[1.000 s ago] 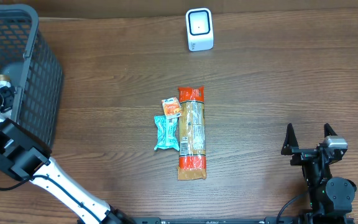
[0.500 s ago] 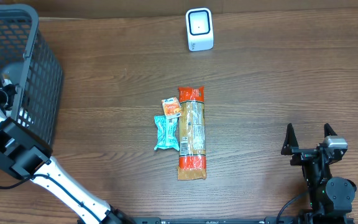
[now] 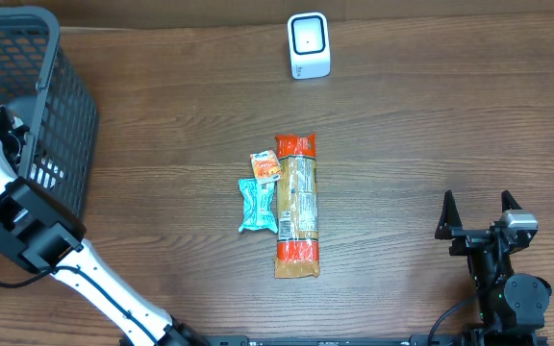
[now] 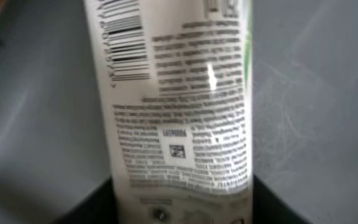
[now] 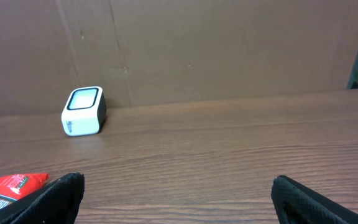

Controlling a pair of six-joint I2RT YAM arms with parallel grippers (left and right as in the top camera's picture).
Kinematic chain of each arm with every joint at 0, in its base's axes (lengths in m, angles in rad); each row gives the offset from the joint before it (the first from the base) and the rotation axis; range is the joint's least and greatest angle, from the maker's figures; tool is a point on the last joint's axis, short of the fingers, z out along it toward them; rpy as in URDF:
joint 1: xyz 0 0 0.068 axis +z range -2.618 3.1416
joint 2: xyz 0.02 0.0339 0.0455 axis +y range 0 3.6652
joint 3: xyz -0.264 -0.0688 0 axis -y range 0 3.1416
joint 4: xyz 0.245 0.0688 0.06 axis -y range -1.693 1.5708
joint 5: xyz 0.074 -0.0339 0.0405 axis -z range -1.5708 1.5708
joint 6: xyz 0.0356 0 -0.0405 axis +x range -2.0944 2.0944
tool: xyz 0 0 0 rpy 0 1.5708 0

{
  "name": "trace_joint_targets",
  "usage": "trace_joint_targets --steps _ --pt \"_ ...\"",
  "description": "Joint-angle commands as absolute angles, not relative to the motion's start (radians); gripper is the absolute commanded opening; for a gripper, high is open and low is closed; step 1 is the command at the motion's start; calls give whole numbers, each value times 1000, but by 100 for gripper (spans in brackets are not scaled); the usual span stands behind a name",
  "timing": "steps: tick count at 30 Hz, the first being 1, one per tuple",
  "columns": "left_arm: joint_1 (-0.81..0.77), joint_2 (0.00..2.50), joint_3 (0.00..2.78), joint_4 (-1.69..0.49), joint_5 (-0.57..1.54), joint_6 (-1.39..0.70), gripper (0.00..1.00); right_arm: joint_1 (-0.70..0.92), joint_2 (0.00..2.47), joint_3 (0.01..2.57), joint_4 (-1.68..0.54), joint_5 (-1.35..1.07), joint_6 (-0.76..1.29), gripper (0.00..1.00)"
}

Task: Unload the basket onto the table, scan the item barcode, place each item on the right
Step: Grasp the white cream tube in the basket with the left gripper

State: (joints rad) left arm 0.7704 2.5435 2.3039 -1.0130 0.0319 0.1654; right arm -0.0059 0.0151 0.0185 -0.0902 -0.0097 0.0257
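Observation:
A white tube-like item covered in small print fills the left wrist view, its barcode at the upper left. My left gripper is shut on the item's near end, a dark finger pressed against each side. Overhead, that gripper reaches into the black mesh basket at the far left; the item itself is hidden there. The white scanner stands at the table's back middle and also shows in the right wrist view as a scanner. My right gripper rests open at the front right, nothing between its fingers.
In the middle of the table lie a long orange-ended packet, a teal packet and a small orange sachet. A brown board wall rises behind the table.
The left gripper's jaws have closed in onto the white item inside the basket, and the wrist has shifted slightly there. The right arm has not moved.

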Motion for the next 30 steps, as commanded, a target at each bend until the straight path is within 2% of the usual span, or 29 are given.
trace_joint_targets --steps 1,5,8,11,15,26,30 --pt "764 2630 2238 -1028 -51 176 36 -8 7 8 -84 2 21 100" --pt "764 2630 2238 -1014 -4 176 56 -8 7 8 -84 2 21 100" --pt "765 2630 2238 -1012 61 179 56 -8 7 8 -84 2 21 100" --pt "765 2630 2239 -1014 75 170 44 -8 7 8 -84 2 21 100" --pt "764 2613 2241 -1025 75 139 34 -8 7 8 -84 2 21 100" --pt "760 2393 2241 -1035 80 25 34 -8 7 8 -84 2 21 100" --pt "750 2263 2241 -1033 80 -19 29 -8 7 8 -84 2 21 100"
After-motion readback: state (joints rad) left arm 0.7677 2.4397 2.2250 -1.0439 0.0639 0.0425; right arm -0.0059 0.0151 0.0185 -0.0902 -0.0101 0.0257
